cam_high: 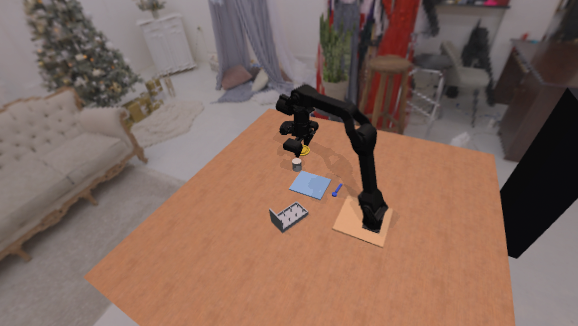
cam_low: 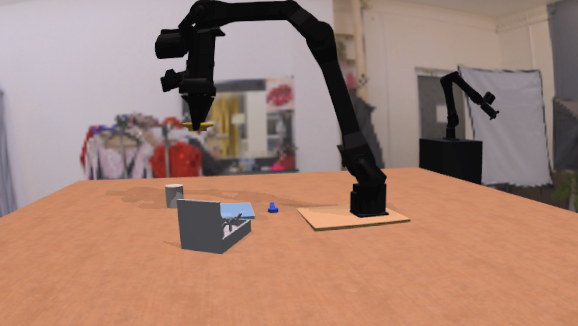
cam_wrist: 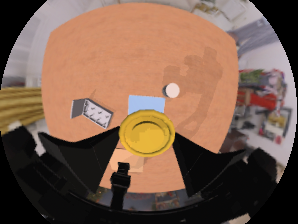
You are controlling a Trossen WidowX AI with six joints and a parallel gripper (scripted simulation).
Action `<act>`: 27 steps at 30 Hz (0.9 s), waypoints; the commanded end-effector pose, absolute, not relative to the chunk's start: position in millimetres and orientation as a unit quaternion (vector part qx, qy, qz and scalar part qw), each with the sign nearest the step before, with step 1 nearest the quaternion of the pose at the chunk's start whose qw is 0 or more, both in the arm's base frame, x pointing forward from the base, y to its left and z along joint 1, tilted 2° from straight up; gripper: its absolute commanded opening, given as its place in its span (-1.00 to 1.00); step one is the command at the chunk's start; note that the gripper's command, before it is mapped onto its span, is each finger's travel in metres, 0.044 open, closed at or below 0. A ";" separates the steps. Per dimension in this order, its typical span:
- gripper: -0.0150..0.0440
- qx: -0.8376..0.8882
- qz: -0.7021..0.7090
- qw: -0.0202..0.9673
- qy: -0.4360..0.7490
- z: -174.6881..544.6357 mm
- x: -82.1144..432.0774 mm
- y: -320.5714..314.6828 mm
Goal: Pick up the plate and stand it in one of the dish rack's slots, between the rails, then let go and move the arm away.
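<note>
The yellow round plate (cam_high: 306,150) (cam_low: 206,126) (cam_wrist: 146,139) lies level in the air, high above the table. My gripper (cam_high: 302,150) (cam_low: 196,127) (cam_wrist: 147,132) points down and is shut on the plate, with the fingertips at opposite sides of its rim. The grey dish rack (cam_high: 275,220) (cam_low: 200,226) (cam_wrist: 77,108) stands on the table, with a tall end wall and short pegs rising from its light floor. Its slots are empty. In the wrist view the rack is to the left of the plate.
A light blue square mat (cam_high: 309,185) (cam_low: 238,210) (cam_wrist: 145,103) lies near the rack. A grey cup (cam_high: 297,165) (cam_low: 174,196) (cam_wrist: 172,90) stands beyond it. A blue spoon-like tool (cam_high: 337,189) (cam_low: 272,208) lies between the mat and the arm's base board (cam_high: 349,228) (cam_low: 325,223).
</note>
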State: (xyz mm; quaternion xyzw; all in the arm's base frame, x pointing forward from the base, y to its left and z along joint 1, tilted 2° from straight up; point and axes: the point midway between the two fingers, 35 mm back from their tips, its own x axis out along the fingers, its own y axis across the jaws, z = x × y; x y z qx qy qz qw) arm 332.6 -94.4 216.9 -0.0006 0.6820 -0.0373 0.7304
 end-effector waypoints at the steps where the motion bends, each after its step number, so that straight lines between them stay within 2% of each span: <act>1: -0.49 0.010 -0.044 0.730 0.682 220.2 330.3 -85.9; 11: -0.49 0.131 -0.154 0.700 0.685 212.1 268.7 14.4; 19: -0.49 0.138 -0.160 0.697 0.685 210.4 263.7 19.8; 27: -0.49 0.141 -0.058 0.700 0.697 185.6 274.8 28.5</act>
